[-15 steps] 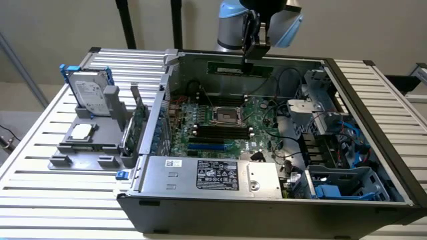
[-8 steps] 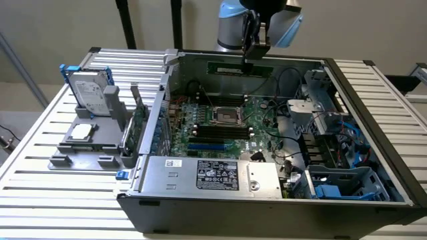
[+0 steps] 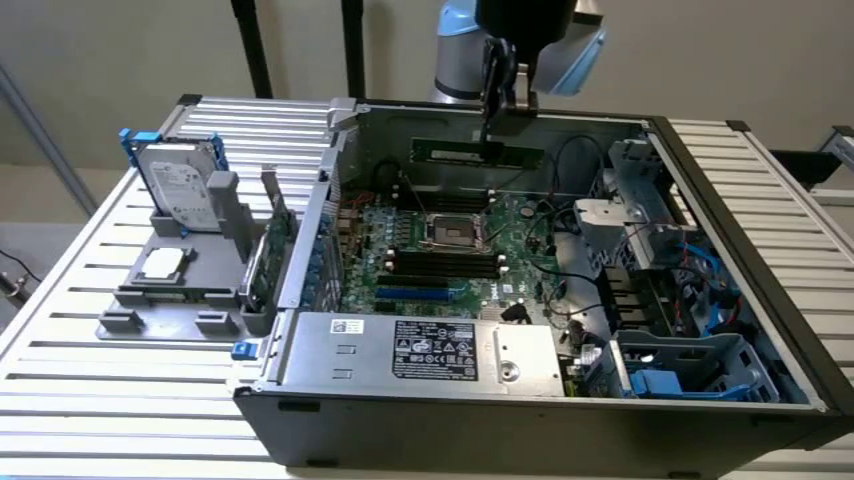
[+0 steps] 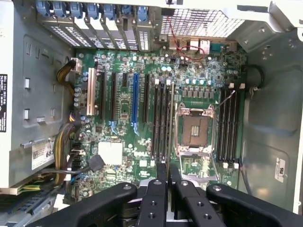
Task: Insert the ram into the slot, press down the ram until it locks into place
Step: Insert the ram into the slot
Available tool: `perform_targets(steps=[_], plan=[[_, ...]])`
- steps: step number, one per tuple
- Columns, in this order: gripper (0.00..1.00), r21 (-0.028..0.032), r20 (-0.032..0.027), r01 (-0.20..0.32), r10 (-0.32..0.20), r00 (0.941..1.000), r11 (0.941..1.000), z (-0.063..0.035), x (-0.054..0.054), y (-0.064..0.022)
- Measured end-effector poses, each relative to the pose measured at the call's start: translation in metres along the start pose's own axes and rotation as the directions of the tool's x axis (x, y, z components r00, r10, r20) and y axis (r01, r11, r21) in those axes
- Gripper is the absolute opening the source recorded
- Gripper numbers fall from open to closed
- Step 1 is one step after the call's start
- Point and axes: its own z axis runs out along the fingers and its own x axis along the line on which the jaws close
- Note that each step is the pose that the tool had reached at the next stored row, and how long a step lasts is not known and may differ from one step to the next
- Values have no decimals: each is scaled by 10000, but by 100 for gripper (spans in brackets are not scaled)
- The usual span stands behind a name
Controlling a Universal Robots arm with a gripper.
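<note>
the black two-fingered gripper [image 3: 505, 125] hangs high at the back of the open grey computer case [image 3: 534, 430], fingers clamped on the long thin green ram stick [image 3: 467, 152], held level and well above the green motherboard [image 4: 142, 165]. down below, the long narrow black plastic memory slot [image 4: 163, 118] beside the square silver cpu socket [image 4: 195, 130] waits, the ram nowhere near touching it. so the ram is in hand, but inserting, pressing and locking are all left to do
</note>
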Motion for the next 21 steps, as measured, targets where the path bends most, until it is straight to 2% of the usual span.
perform_targets(steps=[3,9,21], plan=[[13,1,4,0,0,10000,10000,50,48,74],[13,-1,0,34,-34,10000,10000,163,53,201],[13,-5,-14,404,-404,9992,9992,382,10,197]])
